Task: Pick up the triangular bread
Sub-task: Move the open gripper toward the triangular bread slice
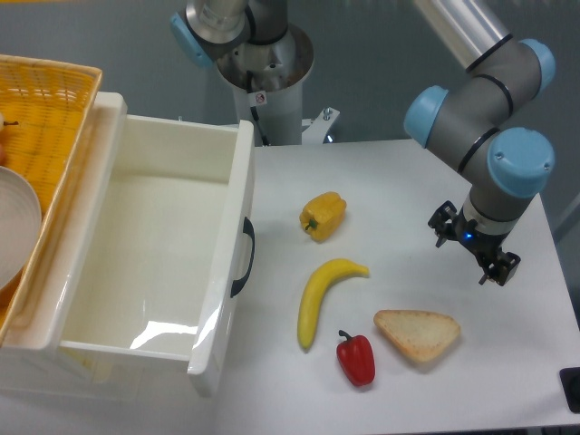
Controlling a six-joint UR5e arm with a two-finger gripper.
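Observation:
The triangular bread (418, 333) lies flat on the white table (390, 190) at the front right, with a pale tan face and a golden-brown crust. My gripper (468, 254) hangs above the table, behind the bread and a little to its right, and is clear of it. Its two black fingers stand apart, so it is open and empty.
A red pepper (356, 358) lies just left of the bread. A yellow banana (319, 297) and a yellow pepper (323, 216) lie further left and back. A large white bin (237, 245) and a yellow basket (50, 100) stand at the left. The robot base (263, 63) stands at the back.

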